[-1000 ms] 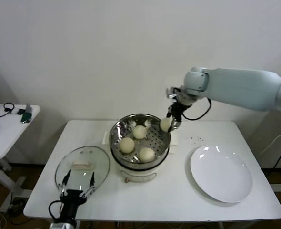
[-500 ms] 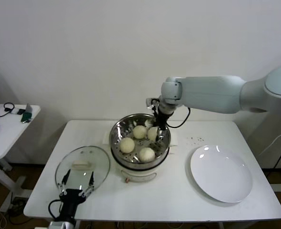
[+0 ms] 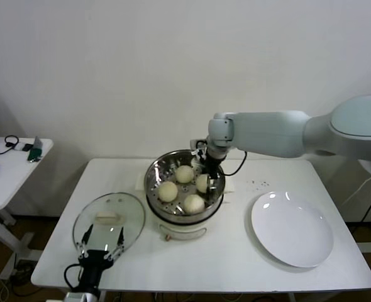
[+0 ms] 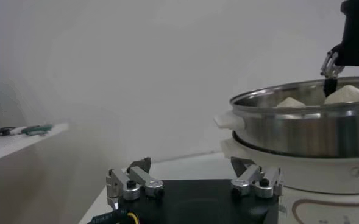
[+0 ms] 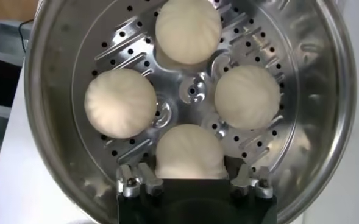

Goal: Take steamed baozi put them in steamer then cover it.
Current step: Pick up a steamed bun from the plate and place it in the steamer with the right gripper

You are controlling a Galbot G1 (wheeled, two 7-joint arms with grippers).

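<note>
Stainless steel rings the steamer (image 3: 184, 184), and all four baozi now sit on its perforated floor. The right pincer (image 5: 191, 180) hangs inside the basket with its fingers spread either side of the fourth baozi (image 5: 189, 152), which rests on the floor between them; the grip looks let go, with the fingers close to the dough but not squeezing it. The other three baozi (image 5: 120, 102) lie just beyond that pincer, near but apart from one another.

The main risk, as I judge it, is the lift out: soft dough may cling to a finger and ride up, or a sideways drift could nudge the neighbouring bun or catch a fingertip on the steel wall close behind the pincer.

The left pincer (image 3: 102, 242) hovers with its jaws wide apart directly above the cover (image 3: 109, 219), which lies flat on the worktop (image 3: 223, 258), well apart from the right pincer. Its glass and low pale handle (image 3: 107, 218) invite a slipping or tilted grasp. Set down off-centre, its metal rim could ride on the steamer's edge or press a bun. The white plate (image 3: 292, 229) stands bare.
</note>
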